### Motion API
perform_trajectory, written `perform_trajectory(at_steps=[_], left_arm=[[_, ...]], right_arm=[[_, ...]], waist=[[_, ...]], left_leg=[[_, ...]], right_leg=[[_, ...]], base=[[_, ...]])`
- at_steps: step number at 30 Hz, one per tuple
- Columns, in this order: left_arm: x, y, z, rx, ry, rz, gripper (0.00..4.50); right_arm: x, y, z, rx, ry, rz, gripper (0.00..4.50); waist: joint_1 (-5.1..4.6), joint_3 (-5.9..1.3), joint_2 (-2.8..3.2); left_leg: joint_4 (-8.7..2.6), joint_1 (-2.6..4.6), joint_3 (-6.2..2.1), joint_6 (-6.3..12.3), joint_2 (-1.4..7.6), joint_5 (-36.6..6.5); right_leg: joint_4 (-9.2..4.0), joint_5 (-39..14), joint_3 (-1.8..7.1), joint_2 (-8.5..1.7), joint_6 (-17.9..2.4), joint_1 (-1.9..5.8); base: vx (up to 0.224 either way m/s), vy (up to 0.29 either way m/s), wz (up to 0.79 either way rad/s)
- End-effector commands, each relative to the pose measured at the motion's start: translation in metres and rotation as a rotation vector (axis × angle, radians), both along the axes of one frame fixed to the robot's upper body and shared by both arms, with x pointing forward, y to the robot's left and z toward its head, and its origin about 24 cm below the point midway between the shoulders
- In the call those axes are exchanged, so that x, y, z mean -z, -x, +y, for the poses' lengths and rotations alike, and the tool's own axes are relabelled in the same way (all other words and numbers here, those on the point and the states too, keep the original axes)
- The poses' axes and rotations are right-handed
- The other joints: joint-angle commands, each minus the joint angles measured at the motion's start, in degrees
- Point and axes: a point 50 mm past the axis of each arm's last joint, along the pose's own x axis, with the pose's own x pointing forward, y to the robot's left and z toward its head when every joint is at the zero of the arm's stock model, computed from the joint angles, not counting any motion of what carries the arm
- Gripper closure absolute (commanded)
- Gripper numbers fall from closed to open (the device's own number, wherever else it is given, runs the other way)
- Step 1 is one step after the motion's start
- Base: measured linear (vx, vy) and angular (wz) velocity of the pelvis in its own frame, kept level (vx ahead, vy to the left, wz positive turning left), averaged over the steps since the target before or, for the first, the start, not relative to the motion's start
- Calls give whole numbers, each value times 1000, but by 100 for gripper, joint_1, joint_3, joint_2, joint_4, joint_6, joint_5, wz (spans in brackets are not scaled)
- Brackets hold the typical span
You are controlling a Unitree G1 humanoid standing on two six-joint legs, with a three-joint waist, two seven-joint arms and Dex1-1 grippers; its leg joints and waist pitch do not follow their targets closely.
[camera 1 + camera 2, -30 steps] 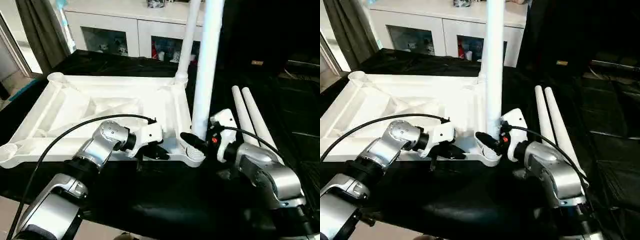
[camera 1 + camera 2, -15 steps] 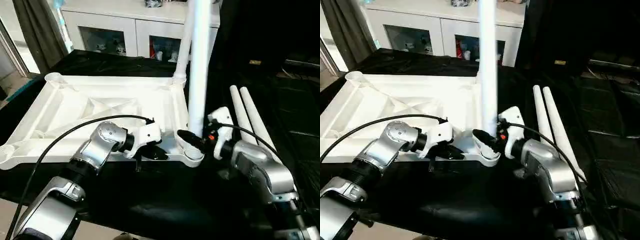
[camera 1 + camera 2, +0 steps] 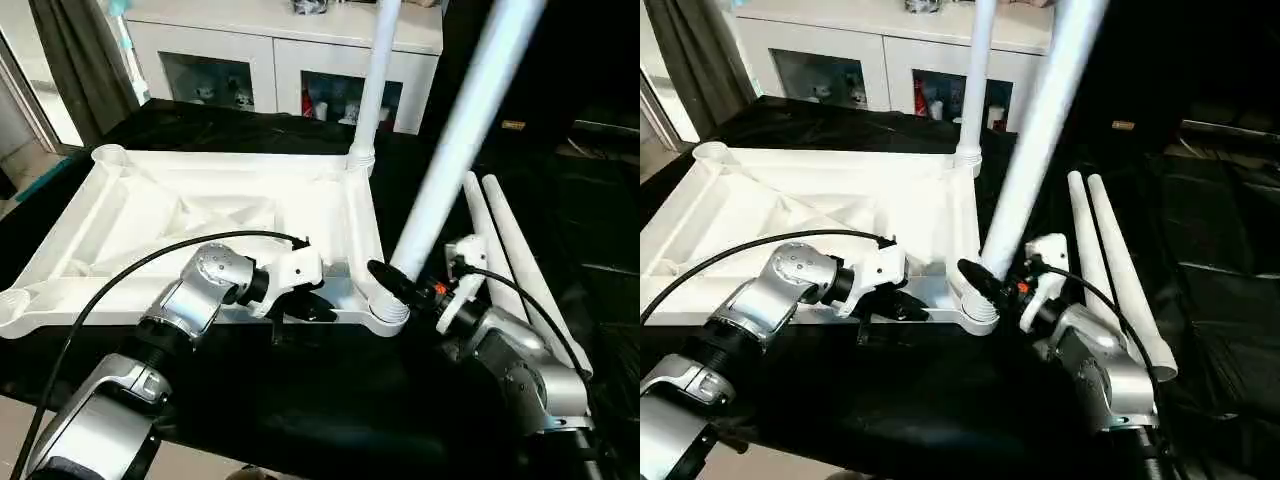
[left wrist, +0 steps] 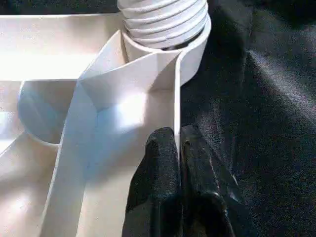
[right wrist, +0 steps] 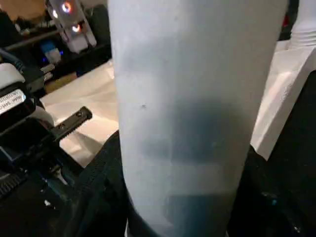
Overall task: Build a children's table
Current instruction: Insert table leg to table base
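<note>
Left wrist view shows fingers [image 4: 163, 187] pinching tabletop [image 4: 123, 113] rim.

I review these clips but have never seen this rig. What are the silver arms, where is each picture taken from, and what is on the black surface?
A humanoid robot is seen from its head cameras; two more cameras sit on its wrists. On the black cloth lies an upside-down white tabletop. One leg stands in its far corner; two spare legs lie alongside. The left gripper is pinched shut on the tabletop's rim. The right gripper holds a tilted leg at the near corner socket.
</note>
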Motion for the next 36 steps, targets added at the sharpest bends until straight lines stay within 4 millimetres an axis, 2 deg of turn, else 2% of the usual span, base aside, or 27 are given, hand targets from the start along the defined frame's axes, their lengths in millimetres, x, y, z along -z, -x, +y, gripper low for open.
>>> perform_trajectory(at_steps=[1,5,6,7,11,15,22,25,27,28,30,34,36], left_arm=[[4,0,11,-25,-47,14,450],[4,-1,12,-27,-52,10,450],[4,-2,12,-27,-54,9,450],[4,-2,12,-28,-54,8,450],[3,-2,12,-29,-58,6,450],[4,-3,14,-33,-62,1,450],[4,-4,14,-40,-60,-2,450],[4,-4,14,-42,-58,-5,450],[4,-4,14,-44,-57,-7,450],[4,-4,14,-44,-57,-7,450],[3,-4,15,-48,-59,-12,450],[3,-4,16,-51,-61,-14,450],[3,-4,17,-52,-62,-15,450]], right_arm=[[26,8,-19,93,42,94,257],[36,14,-21,122,60,73,258],[42,18,-20,116,96,63,259],[43,18,-20,115,99,61,259],[48,21,-21,122,115,48,259],[50,23,-21,105,171,7,259],[54,25,-20,45,223,-15,259],[49,24,-19,8,213,-26,259],[44,23,-18,-25,206,-37,259],[44,23,-18,-25,206,-37,259],[32,22,-18,-79,199,-69,259],[21,24,-19,-134,193,-98,259],[19,25,-19,-147,196,-99,259]], waist=[[36,-320,71],[24,-307,82],[35,-303,113],[27,-299,96],[24,-293,113],[14,-269,108],[3,-247,75],[4,-242,77],[3,-241,32],[11,-241,46],[15,-247,21],[40,-279,16],[41,-286,11]], left_leg=[[-477,138,-230,92,549,-1237],[-505,138,-239,44,549,-1389],[-505,145,-241,19,553,-1454],[-509,143,-237,7,552,-1489],[-526,141,-248,41,554,-1480],[-551,148,-252,-2,558,-1724],[-568,151,-253,-10,558,-1863],[-578,140,-257,60,566,-1802],[-575,142,-248,97,568,-1770],[-572,142,-249,106,569,-1753],[-574,139,-249,132,573,-1718],[-544,119,-238,317,571,-1287],[-532,116,-231,385,565,-1187]], right_leg=[[-423,172,300,-665,-1726,180],[-439,20,300,-660,-1705,185],[-446,-40,305,-668,-1693,167],[-457,-64,307,-665,-1685,168],[-451,33,305,-656,-1683,176],[-490,-282,315,-664,-1657,163],[-537,-669,337,-668,-1570,142],[-534,-615,334,-660,-1565,141],[-541,-634,336,-659,-1556,145],[-540,-644,338,-669,-1558,142],[-548,-684,337,-666,-1530,148],[-505,-131,323,-667,-1541,180],[-503,-18,315,-671,-1578,179]], base=[[0,0,0],[0,0,0],[0,0,0],[0,0,0],[0,0,0],[0,0,0],[0,0,0],[0,0,0],[0,0,0],[0,0,0],[0,0,0],[0,0,0],[0,0,0]])
